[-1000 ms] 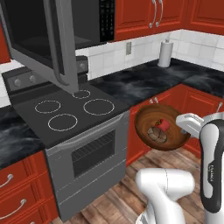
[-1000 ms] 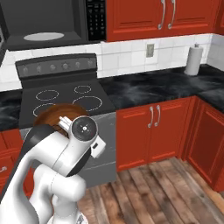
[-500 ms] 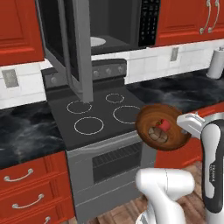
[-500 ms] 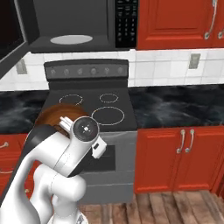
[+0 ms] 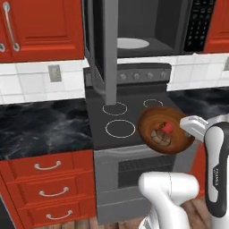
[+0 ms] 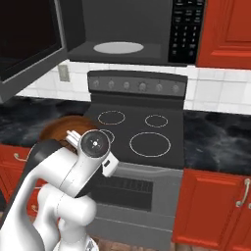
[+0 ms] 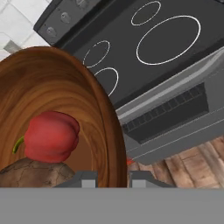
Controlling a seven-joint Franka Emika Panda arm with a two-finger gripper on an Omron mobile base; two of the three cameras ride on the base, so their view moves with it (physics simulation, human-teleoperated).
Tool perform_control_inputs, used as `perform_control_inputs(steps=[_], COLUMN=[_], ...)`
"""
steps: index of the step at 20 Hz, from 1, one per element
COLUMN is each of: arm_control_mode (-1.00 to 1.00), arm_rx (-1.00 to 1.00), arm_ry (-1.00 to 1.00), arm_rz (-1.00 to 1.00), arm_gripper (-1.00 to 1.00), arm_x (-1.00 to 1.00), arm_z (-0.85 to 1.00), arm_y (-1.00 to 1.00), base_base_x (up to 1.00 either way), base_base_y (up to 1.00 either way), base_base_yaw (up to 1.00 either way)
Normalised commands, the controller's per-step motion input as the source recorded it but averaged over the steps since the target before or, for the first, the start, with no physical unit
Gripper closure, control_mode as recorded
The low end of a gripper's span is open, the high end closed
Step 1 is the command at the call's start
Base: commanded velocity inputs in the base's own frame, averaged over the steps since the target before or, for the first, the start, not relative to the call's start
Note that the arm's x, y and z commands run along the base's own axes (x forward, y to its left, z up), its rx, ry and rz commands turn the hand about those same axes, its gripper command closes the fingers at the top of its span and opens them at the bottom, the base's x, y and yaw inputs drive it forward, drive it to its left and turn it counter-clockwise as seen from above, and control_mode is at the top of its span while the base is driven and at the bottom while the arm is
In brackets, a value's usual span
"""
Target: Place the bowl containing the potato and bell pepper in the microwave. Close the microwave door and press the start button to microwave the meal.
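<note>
Bowl (image 5: 163, 129) with potato (image 5: 161, 137) and bell pepper (image 5: 167, 127) is being gripped at its rim by the fingers (image 7: 87, 178), tilted before the open microwave (image 5: 147, 27).

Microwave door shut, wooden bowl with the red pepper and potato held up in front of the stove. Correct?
Not quite: the grey-framed microwave door stands open, as the right base view shows, with the white turntable plate visible in the dark interior. The rest holds: the wide brown wooden bowl with the red bell pepper and brown-grey potato is gripped at its rim before the black stove.
</note>
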Motion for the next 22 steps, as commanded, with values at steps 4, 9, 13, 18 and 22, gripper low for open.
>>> perform_control_inputs(steps=[4, 9, 13, 18, 22], arm_control_mode=[1.00, 1.00, 1.00, 1.00, 1.00], arm_rx=[0.00, 0.00, 0.00, 0.00, 0.00], arm_ry=[0.00, 0.00, 0.00, 0.00, 0.00], arm_rz=[0.00, 0.00, 0.00, 0.00, 0.00], arm_gripper=[1.00, 1.00, 1.00, 1.00, 1.00], arm_x=[0.00, 0.00, 0.00, 0.00, 0.00], arm_z=[0.00, 0.00, 0.00, 0.00, 0.00], arm_y=[0.00, 0.00, 0.00, 0.00, 0.00], base_base_x=[0.38, 0.40, 0.37, 0.30, 0.12], base_base_y=[-0.25, -0.45, -0.58, -0.54, -0.38], base_base_yaw=[0.40, 0.37, 0.34, 0.33, 0.31])
